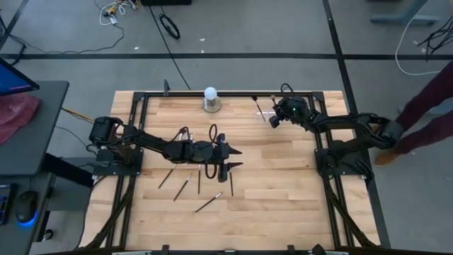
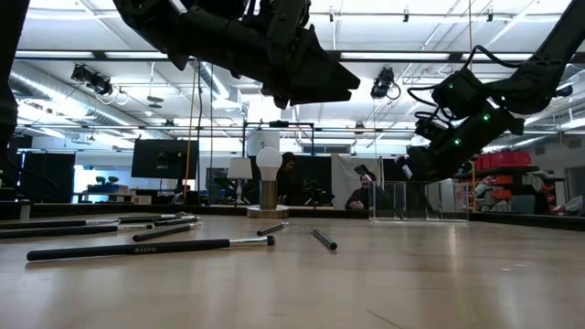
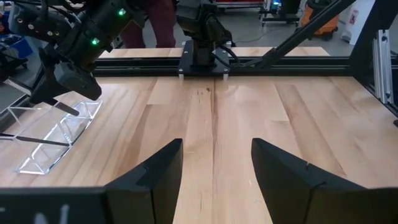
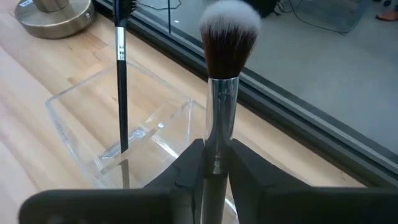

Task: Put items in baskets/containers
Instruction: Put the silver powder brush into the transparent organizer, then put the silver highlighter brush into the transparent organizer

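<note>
Several thin dark makeup brushes (image 1: 182, 188) lie flat on the wooden table near its front middle, also seen in the low view (image 2: 151, 247). A clear plastic holder (image 4: 81, 134) stands at the far right of the table (image 1: 263, 110). One dark brush (image 4: 121, 81) leans inside it. My right gripper (image 4: 216, 146) is just above the holder (image 3: 56, 134) and is shut on a brush with a silver ferrule and a pale-tipped bristle head (image 4: 229, 31). My left gripper (image 3: 216, 146) hangs open over the table's middle (image 1: 237, 157), with nothing between its fingers. My right gripper pinches the brush between its two fingers at the lower end of the silver ferrule (image 4: 216, 134). It comes from the table's right, slanting down. The brush runs across the fingers, its bristle head up on one side and its handle down on the other. Its handle end is down inside the holder.
A white ball on a round grey base (image 1: 211, 99) stands at the table's far edge, left of the holder. Black frame rails (image 3: 205, 62) border the table. A person's leg (image 1: 425, 106) shows beyond the right edge. Bare wood lies between the two grippers.
</note>
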Controlling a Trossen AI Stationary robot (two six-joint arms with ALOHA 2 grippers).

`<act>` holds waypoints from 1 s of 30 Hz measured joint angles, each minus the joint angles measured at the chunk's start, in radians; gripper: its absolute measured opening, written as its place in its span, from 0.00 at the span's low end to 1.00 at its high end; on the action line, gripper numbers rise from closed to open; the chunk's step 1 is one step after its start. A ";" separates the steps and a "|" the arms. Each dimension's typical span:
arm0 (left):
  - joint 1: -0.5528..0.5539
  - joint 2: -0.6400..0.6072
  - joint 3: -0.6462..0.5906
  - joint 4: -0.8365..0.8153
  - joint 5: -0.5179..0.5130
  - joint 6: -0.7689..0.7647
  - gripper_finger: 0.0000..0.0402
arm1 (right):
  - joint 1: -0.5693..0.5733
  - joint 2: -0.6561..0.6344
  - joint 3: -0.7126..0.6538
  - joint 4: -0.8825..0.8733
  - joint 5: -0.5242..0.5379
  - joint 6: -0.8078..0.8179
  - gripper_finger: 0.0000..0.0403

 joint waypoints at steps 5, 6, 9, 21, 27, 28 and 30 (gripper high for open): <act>0.000 0.000 0.000 0.000 0.000 0.000 0.49 | 0.000 0.000 0.000 -0.001 -0.005 0.000 0.21; 0.000 0.000 0.000 0.000 0.000 0.000 0.49 | 0.000 0.000 0.000 -0.001 -0.005 0.000 0.22; 0.000 0.000 0.000 0.000 0.000 0.000 0.49 | -0.001 0.000 0.000 0.000 -0.005 -0.010 0.26; -0.003 -0.008 0.000 -0.002 -0.011 0.022 0.49 | 0.048 -0.196 -0.003 -0.006 -0.005 -0.034 0.44; -0.028 -0.053 0.000 -0.069 -0.066 0.029 0.49 | 0.147 -0.300 -0.003 -0.026 -0.004 -0.043 0.47; -0.034 -0.073 0.001 -0.107 -0.093 0.029 0.49 | 0.177 -0.314 -0.003 -0.029 -0.005 -0.043 0.47; -0.054 -0.112 0.001 -0.207 -0.173 0.017 0.49 | 0.262 -0.328 -0.003 -0.024 -0.001 -0.033 0.47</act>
